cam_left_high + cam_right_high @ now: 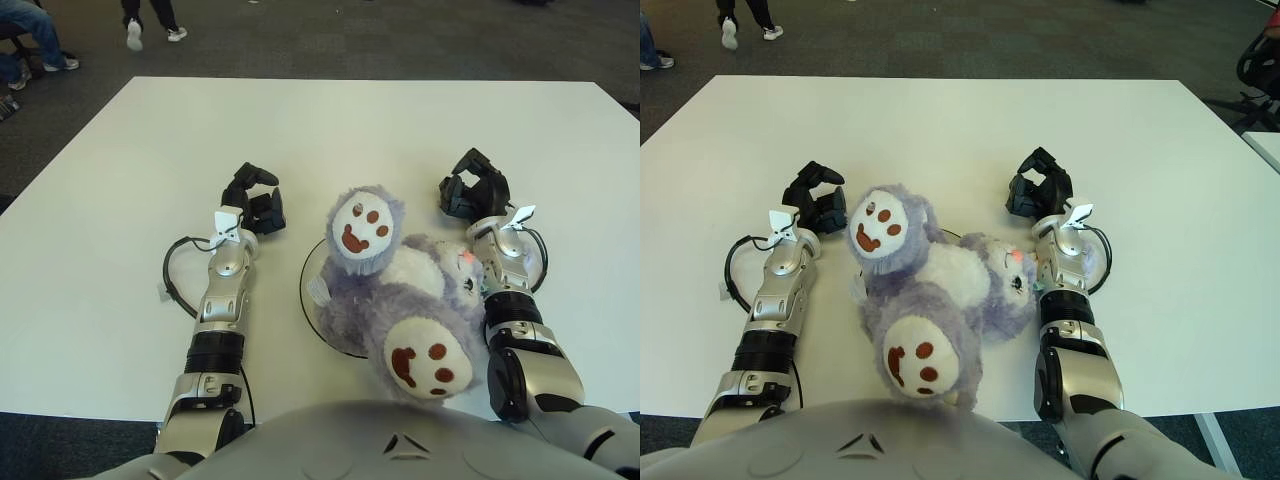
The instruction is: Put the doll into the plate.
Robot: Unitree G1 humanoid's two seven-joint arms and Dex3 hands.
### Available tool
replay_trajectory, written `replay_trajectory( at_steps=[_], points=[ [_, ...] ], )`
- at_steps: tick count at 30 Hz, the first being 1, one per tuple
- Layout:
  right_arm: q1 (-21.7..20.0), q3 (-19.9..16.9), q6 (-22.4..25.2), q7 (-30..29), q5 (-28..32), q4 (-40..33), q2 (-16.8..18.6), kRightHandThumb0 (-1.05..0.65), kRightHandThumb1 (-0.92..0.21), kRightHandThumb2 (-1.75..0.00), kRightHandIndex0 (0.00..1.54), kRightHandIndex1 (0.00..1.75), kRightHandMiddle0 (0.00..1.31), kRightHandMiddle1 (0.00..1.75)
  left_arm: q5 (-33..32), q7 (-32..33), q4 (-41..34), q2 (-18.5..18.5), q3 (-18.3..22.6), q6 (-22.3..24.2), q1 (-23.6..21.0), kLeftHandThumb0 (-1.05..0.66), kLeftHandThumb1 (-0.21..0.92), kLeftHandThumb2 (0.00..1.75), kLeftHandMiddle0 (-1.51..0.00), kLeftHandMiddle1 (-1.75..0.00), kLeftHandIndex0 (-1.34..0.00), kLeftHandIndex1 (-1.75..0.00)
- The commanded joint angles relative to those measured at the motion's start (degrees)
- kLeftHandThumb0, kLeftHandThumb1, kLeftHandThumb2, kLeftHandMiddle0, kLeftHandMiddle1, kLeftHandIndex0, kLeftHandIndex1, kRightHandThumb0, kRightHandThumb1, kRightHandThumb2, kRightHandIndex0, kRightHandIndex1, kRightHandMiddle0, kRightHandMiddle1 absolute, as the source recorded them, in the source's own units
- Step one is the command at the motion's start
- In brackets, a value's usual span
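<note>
Your left hand (254, 200) sits curled and empty left of the doll (395, 295); your right hand (473, 186), likewise curled, seems empty too. The doll lies on the plate (308, 285) on the surface (350, 130).

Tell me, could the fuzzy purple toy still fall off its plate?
Maybe. The plush doll is far bigger than the plate and hangs over its near rim, so it might roll off. The right hand and left hand sit close beside it, holding nothing; moving either arm could nudge it.
</note>
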Motion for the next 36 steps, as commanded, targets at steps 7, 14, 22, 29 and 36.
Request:
replay_trajectory(
  at_steps=[7,14,22,29,36],
  points=[
    [2.1,0.2,1.7,0.2,0.0,1.5,0.7,-0.52,-0.21,-1.44,1.29,1.75,0.70,1.75,0.1,0.4,2.2,-0.3,0.0,2.0,2.8,-0.46,0.36,1.25,-1.24,-1.75,-0.57,-1.75],
    [2.4,0.3,1.9,0.1,-0.2,0.9,0.7,-0.52,-0.21,-1.44,1.29,1.75,0.70,1.75,0.1,0.5,1.7,-0.3,0.0,2.3,3.0,-0.46,0.37,1.25,-1.23,-1.75,-0.57,-1.75],
    [2.5,0.1,2.7,-0.2,0.0,0.5,0.9,-0.52,-0.21,-1.44,1.29,1.75,0.70,1.75,-0.1,0.1,2.0,-0.3,0.0,1.3,3.0,-0.47,0.36,1.26,-1.24,-1.75,-0.58,-1.75],
    [2.6,0.2,3.1,-0.4,-0.1,0.1,0.9,-0.52,-0.21,-1.44,1.30,1.75,0.70,1.75,-0.4,-0.2,2.4,-0.2,0.1,0.9,2.9,-0.47,0.36,1.26,-1.24,-1.75,-0.58,-1.75],
    [2.7,0.2,3.3,-0.6,0.0,-0.2,1.1,-0.52,-0.22,-1.44,1.30,1.75,0.70,1.75,-0.4,-0.3,2.6,-0.1,0.1,0.8,2.8,-0.46,0.36,1.25,-1.24,-1.75,-0.57,-1.75]
  ],
)
